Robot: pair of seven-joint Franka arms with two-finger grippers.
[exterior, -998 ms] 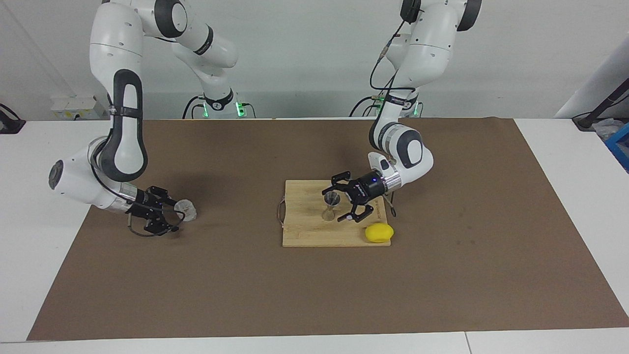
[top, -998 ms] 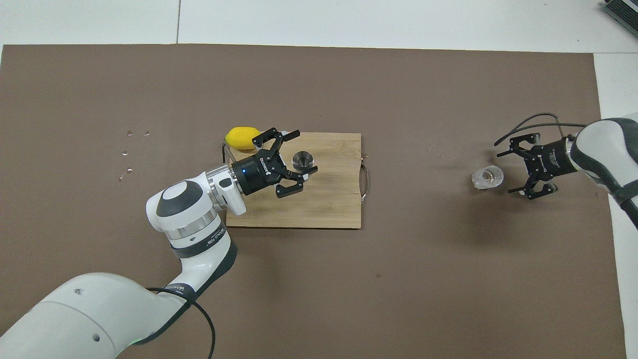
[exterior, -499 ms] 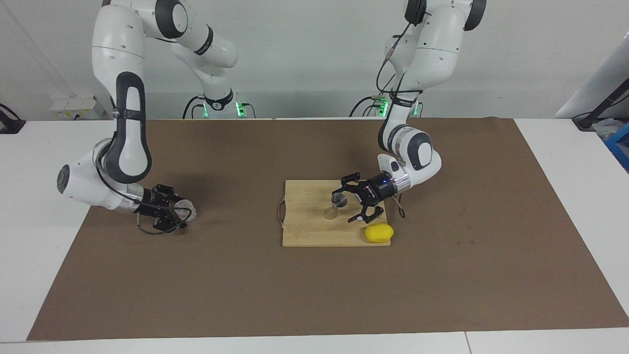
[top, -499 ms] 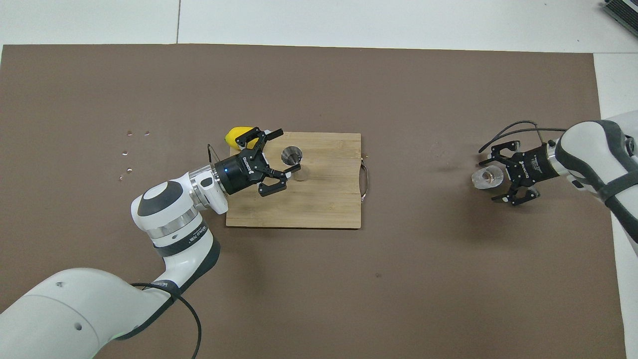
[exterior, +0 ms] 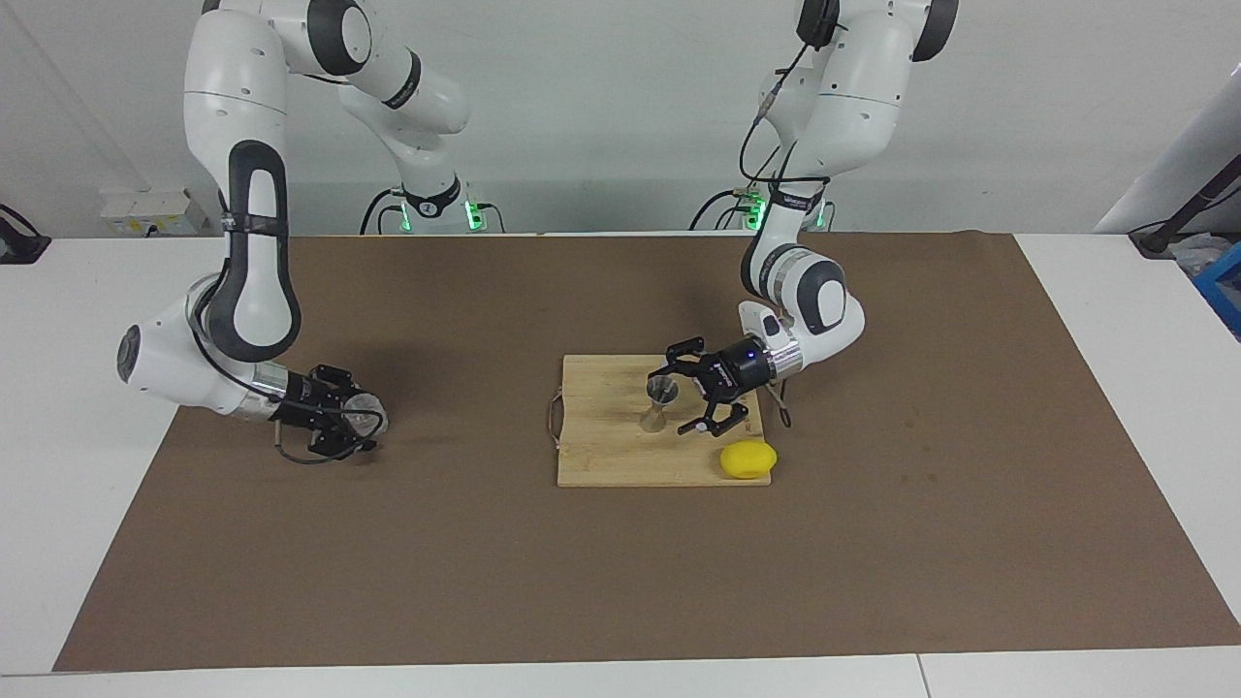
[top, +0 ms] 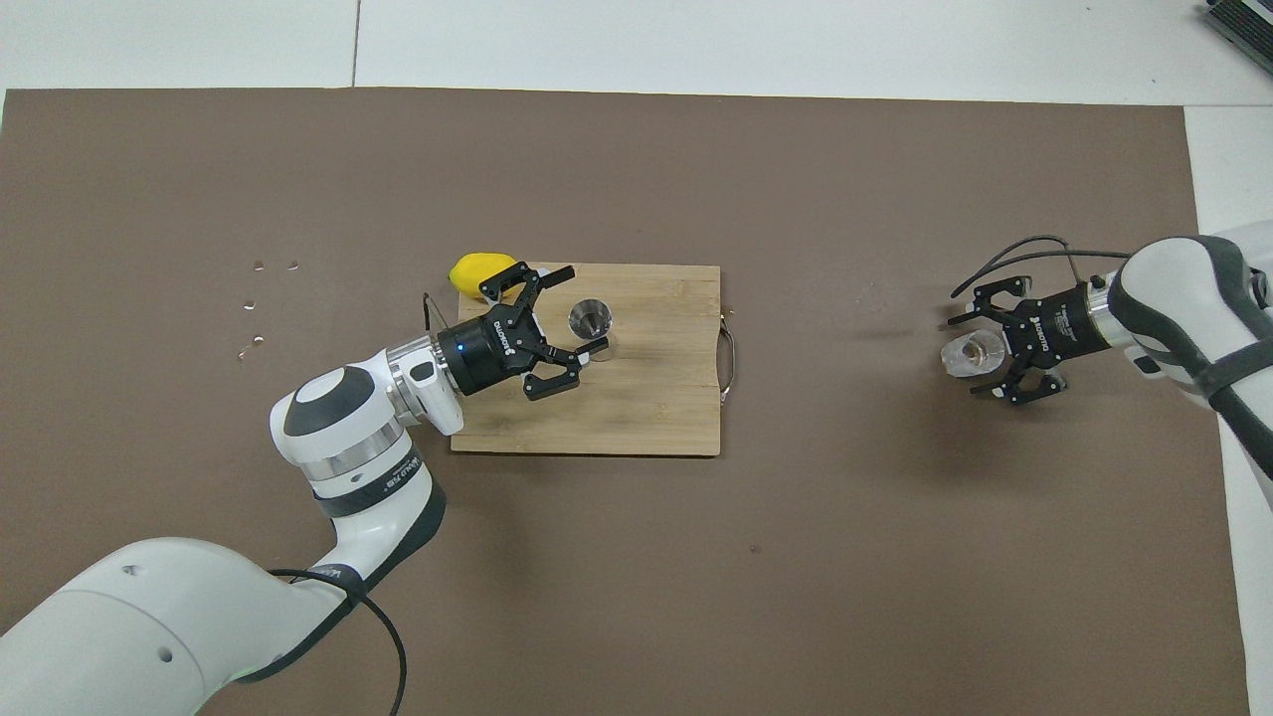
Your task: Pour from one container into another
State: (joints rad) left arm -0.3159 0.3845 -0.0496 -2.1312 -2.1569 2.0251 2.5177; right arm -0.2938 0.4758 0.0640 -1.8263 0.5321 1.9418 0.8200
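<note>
Jigger (exterior: 661, 405) stands on the board (exterior: 620, 456), between the spread fingers of the left tool (exterior: 686, 396), untouched as far as I can tell. Glass (exterior: 365, 415), toward the right arm's end, sits between the right tool's (exterior: 351, 422) fingers; grip unclear.

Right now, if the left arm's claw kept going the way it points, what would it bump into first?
Most likely the metal jigger on the cutting board: the left claw is open and points at it, though depth is hard to judge.
</note>
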